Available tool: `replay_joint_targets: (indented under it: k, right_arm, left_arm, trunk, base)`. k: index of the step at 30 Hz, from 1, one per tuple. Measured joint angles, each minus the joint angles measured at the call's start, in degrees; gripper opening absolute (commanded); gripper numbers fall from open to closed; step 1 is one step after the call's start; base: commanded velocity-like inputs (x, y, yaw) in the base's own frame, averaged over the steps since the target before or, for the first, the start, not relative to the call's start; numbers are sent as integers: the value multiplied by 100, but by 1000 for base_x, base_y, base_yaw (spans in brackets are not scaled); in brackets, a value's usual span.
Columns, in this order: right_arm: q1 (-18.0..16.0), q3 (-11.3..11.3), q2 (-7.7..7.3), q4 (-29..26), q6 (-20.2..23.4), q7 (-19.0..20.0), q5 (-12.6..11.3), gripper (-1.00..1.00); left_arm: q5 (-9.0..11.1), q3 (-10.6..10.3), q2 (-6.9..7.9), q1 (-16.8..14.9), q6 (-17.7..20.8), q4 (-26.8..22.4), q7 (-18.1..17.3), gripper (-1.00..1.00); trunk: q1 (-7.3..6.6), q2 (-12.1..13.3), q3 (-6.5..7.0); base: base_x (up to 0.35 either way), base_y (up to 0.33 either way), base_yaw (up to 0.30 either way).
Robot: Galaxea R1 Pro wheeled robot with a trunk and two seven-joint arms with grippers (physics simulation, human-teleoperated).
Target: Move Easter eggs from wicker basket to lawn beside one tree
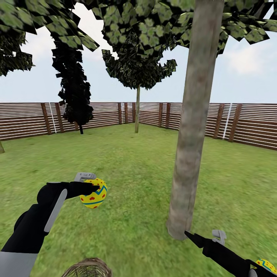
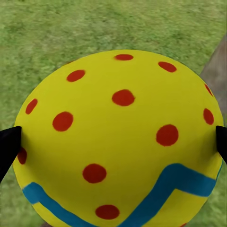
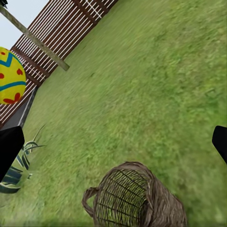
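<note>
Beside the tree [image 1: 191, 154], left claw [image 1: 92, 188] gripping egg [image 1: 93, 198], fence [image 1: 254, 129] behind.

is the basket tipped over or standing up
Standing up: in the right wrist view the basket stands upright on the grass, its mouth facing up.

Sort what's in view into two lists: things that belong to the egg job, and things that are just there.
Belongs to the job:
- egg held in the left gripper
- second egg at the head view's lower right corner
- wicker basket
- near tree
- lawn

Just there:
- wooden fence
- dark-foliaged tree
- far tree
- right gripper, open
</note>
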Motion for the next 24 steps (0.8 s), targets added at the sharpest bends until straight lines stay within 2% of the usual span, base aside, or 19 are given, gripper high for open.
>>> replay_joint_targets:
  k: [24]
  right_arm:
    - [0, 1, -6, 0, 0, 0, 0, 100]
  left_arm:
    - [35, -3, 9, 1, 1, -11, -6, -100]
  trunk:
    - [-528, 963, 431]
  base:
    - [0, 0, 0]
